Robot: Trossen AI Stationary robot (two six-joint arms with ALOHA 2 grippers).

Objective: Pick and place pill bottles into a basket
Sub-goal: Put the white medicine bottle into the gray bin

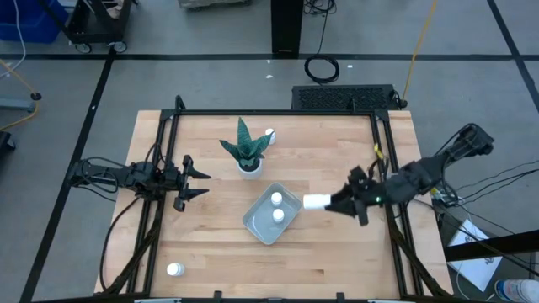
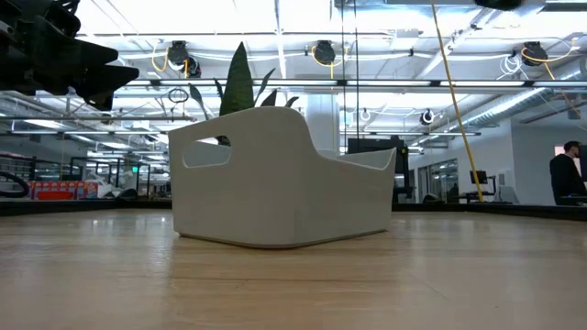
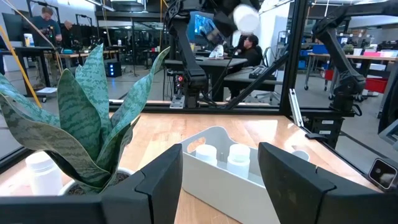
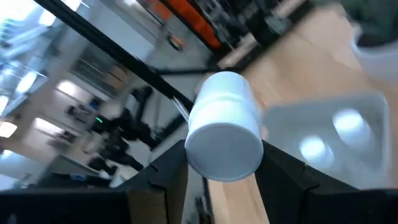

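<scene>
My right gripper [image 1: 335, 204] is shut on a white pill bottle [image 1: 314, 202], held above the table just right of the pale basket [image 1: 255, 220]. Two bottles [image 1: 276, 199] [image 1: 279, 215] stand in the basket. Another bottle [image 1: 270, 133] stands behind the potted plant [image 1: 246, 151], and one [image 1: 175, 270] stands near the front left corner. My left gripper [image 1: 198, 181] is open and empty, left of the plant, pointing toward the table's right. In the left wrist view, its fingers [image 3: 161, 180] frame the basket [image 3: 214, 134]. My right gripper pinches the bottle by its sides [image 4: 194, 146] between the two fingers. The fingers come level from the table's right and lie along the bottle. The bottle lies on its side, lifted clear of the table, its free end [image 1: 308, 202] sticking out toward the basket's right rim.
The potted plant [image 3: 74, 118] stands just beyond the basket's far left corner. A black frame [image 1: 278, 113] runs around the table's far and side edges. Bare wood lies in front of the basket.
</scene>
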